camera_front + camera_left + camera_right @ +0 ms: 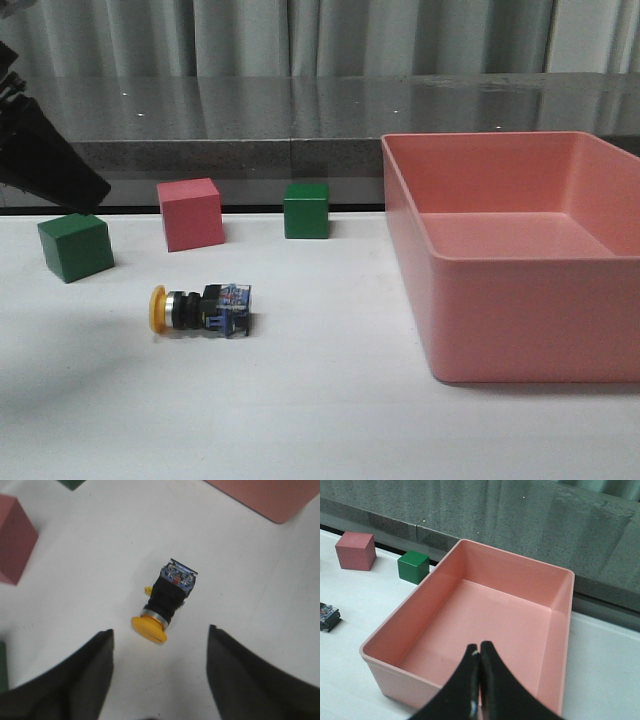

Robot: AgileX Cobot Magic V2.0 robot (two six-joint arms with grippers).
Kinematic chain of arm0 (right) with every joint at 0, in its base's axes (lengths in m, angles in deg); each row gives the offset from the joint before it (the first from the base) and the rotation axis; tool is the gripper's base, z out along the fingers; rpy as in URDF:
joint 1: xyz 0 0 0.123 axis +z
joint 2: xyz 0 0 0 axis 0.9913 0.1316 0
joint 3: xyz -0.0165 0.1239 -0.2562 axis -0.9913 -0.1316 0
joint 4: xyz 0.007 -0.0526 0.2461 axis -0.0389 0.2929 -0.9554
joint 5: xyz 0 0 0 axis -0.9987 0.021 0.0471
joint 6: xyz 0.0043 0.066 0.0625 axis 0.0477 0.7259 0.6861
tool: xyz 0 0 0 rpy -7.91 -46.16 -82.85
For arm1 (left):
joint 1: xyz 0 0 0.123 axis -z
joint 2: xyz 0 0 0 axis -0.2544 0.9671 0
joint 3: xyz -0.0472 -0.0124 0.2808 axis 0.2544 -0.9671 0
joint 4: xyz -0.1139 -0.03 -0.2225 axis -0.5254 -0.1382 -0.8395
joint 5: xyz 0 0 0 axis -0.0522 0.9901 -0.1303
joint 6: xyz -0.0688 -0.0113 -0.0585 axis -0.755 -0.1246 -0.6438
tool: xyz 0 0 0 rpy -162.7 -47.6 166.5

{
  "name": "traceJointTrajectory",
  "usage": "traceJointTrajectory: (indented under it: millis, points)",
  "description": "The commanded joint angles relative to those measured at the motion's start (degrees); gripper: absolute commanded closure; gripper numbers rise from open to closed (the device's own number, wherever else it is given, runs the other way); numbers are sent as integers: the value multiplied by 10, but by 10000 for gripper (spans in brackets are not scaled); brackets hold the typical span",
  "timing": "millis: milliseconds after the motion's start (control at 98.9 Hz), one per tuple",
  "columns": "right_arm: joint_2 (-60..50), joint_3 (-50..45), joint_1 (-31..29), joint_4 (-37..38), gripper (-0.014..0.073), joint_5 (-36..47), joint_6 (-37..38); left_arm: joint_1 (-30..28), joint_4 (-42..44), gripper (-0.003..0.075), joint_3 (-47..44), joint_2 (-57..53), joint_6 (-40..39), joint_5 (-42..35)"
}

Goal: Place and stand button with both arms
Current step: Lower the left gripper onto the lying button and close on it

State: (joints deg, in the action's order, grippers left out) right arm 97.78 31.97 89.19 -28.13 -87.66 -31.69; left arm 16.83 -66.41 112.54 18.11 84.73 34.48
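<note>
**A:** Start at the left edge. What was there?

**B:** The left arm (45, 155) came in as a dark shape at the far left of the front view, above the white worktop (320, 420). Its wrist camera showed the left pincer (160, 645) with its two dark fingers (75, 680) spread wide and nothing held between them.

**A:** And below it?

**B:** A green cube (75, 247) sat near the left edge, then a pink cube (190, 213) just to its right, and a second green cube (306, 210) further along (all three toward the back of the worktop, apart from one another).

**A:** Where was the button?

**B:** The button (200, 308) lay on its side in front of the pink cube, yellow cap pointing left, clear blue base to the right. It touched no cube. In the left wrist view it lay beyond the gap between the fingers, cap end nearer them, bare white surface all round it.

**A:** Room to move?

**B:** Plenty in front of the button and between it and the pink bin (510, 330), which took up the right side and ran out of the frame's right edge.

**A:** The right arm?

**B:** Only its own camera showed it. The right pincer (479, 680) hung over the near rim of the bin, its fingers pressed together, holding nothing.
</note>
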Motion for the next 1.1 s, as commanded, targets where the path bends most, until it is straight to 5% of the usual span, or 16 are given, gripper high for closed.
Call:
traceJointTrajectory:
  millis: [0, 283, 1092]
  points:
    - [2, 16, -4, -4, 654, 38, 1, 0, -65, 164, 18, -19, 108, 3]
    - [2, 16, -4, -4, 654, 38, 1, 0, -184, 153, 13, 24, 296, 2]
    - [2, 16, -4, -4, 654, 37, 1, 10, -281, 155, 13, 233, 491, 48]
